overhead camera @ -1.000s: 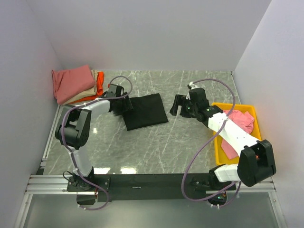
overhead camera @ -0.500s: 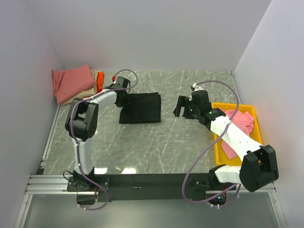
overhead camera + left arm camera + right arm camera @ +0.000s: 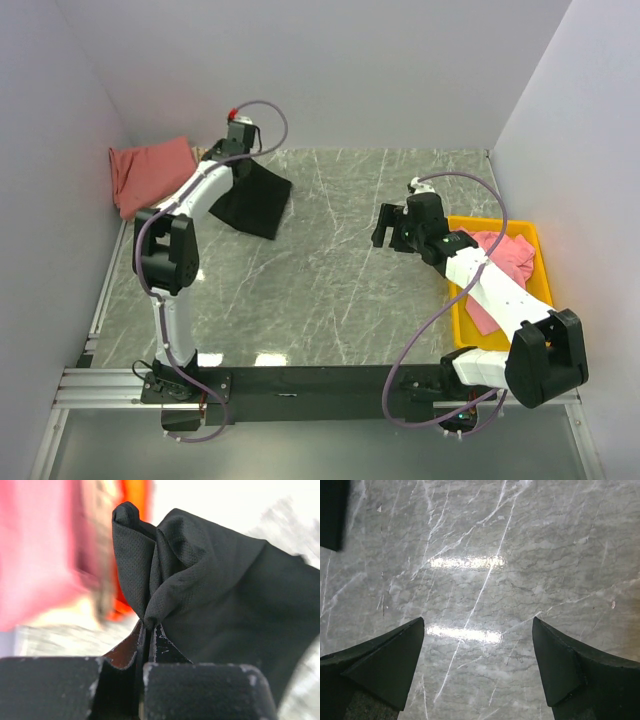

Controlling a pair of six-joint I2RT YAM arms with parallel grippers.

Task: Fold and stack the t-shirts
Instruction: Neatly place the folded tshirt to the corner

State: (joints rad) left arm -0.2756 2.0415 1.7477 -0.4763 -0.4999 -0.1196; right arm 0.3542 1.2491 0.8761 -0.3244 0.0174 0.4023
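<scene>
A folded black t-shirt (image 3: 255, 198) hangs at the back left of the marble table, lifted at one corner. My left gripper (image 3: 238, 150) is shut on that bunched edge; in the left wrist view the black cloth (image 3: 210, 585) is pinched between the jaws at the left gripper (image 3: 148, 625). Just left of it lies a stack with a dusty-red t-shirt (image 3: 150, 172) on top; it shows blurred (image 3: 40, 555), with orange (image 3: 131, 545) beneath. A pink t-shirt (image 3: 505, 258) lies in the bin. My right gripper (image 3: 390, 228) hovers open over bare marble, the right gripper (image 3: 477, 625) holding nothing.
A yellow plastic bin (image 3: 462, 318) stands at the right edge beside the right arm. White walls close in the table on the left, back and right. A black rail (image 3: 300, 382) with both arm bases runs along the near edge. A dark corner (image 3: 332, 512) shows at the right wrist view's upper left.
My left gripper closed on the black t-shirt's edge and carried it back and left toward the stack, lifting it off the table. The right arm drifted slightly right, still open.
</scene>
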